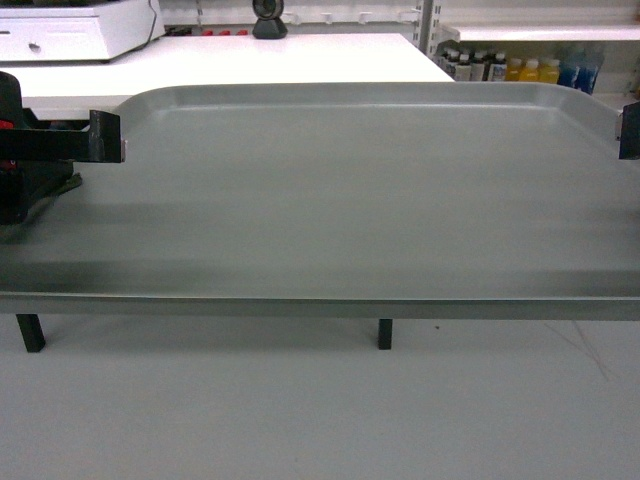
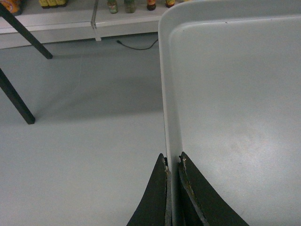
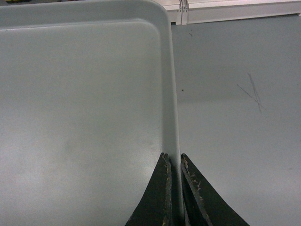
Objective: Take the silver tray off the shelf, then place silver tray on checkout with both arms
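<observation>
The silver tray (image 1: 350,200) is a wide dull grey tray with a low rim, and it hangs level in the air across the whole head view. My left gripper (image 1: 105,137) is shut on its left rim. In the left wrist view the left gripper (image 2: 172,160) pinches the rim of the tray (image 2: 235,117) over the grey floor. My right gripper (image 1: 628,130) grips the right rim at the frame's edge. The right wrist view shows that gripper (image 3: 172,157) shut on the tray (image 3: 84,117) rim. The white checkout (image 1: 230,60) lies beyond the tray's far edge.
A white cash drawer (image 1: 70,30) and a black scanner (image 1: 269,18) stand on the counter's far side. A shelf (image 1: 540,32) with bottles (image 1: 530,68) is at the back right. Black table legs (image 1: 30,332) show below the tray. Grey floor (image 2: 84,141) lies beneath.
</observation>
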`<state>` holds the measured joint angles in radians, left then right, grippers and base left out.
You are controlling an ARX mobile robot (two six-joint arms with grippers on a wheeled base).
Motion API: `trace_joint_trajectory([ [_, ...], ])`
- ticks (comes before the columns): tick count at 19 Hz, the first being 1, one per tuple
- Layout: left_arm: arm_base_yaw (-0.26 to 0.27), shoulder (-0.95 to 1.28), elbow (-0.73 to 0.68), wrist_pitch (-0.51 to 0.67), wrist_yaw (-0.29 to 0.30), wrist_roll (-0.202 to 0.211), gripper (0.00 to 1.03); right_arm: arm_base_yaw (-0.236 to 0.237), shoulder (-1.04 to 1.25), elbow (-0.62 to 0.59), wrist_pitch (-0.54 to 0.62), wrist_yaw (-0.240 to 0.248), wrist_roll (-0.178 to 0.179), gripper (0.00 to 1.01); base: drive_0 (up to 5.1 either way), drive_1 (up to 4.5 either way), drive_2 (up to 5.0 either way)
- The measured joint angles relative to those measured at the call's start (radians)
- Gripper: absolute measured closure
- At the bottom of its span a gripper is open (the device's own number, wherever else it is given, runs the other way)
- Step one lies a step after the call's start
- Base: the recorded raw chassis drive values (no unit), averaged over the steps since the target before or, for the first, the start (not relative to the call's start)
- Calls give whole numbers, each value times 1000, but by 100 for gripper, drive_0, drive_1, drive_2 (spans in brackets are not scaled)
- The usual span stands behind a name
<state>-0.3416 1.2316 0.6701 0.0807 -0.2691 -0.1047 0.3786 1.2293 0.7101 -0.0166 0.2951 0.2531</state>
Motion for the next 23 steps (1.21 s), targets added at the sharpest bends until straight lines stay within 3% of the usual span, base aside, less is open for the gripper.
trace_joint_trajectory([
  [18,0,0,0,-4,0,0,99,0,2,0,-3,0,0,98,-483,216,278],
  [23,4,0,0,-3,0,0,99,0,6,1,-1,-3,0,98,-56,29,29],
])
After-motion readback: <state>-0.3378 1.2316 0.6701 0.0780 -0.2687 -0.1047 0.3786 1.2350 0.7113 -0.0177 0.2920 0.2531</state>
